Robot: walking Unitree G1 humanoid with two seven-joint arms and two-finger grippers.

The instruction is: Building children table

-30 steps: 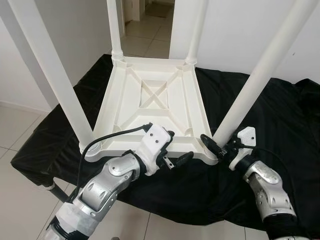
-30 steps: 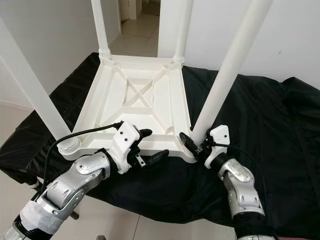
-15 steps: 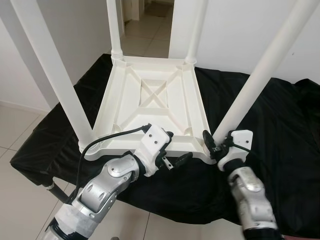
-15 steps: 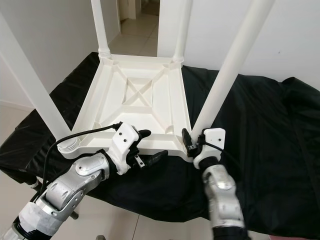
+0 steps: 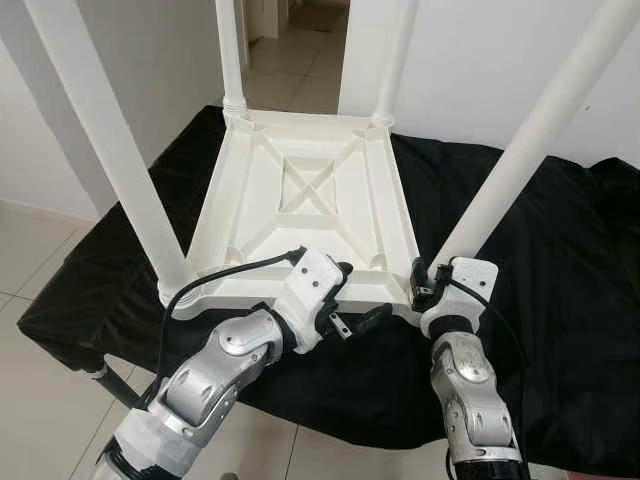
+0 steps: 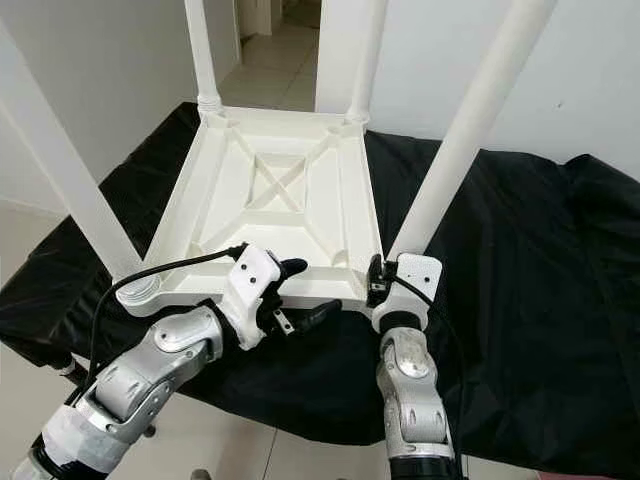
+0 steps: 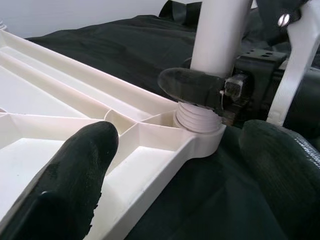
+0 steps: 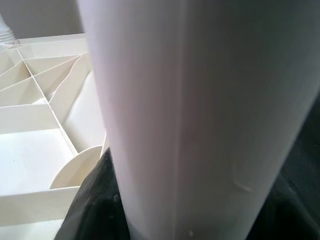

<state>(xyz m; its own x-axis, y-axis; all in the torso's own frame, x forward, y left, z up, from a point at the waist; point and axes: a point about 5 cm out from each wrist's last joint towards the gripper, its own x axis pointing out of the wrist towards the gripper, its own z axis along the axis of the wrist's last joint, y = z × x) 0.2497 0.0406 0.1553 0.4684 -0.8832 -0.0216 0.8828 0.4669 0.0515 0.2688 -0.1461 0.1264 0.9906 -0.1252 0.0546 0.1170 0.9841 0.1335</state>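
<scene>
At the desk's [image 5: 560, 330] near edge, the left hand [image 5: 352, 318] straddles the upturned children's table's [image 5: 310, 205] rim, fingers apart. The right hand [image 5: 425, 290] clamps its near-right leg [image 5: 520, 150]. Black cloth covers the desk; tiled floor [image 5: 300, 60] and a doorway lie beyond.

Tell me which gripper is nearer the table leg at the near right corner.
Right. The right gripper is clamped around that leg at its base; the left gripper straddles the tabletop's near edge beside that corner.

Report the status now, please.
Right gripper shut on near-right leg. Left gripper open at tabletop rim. Nothing in the way.
</scene>
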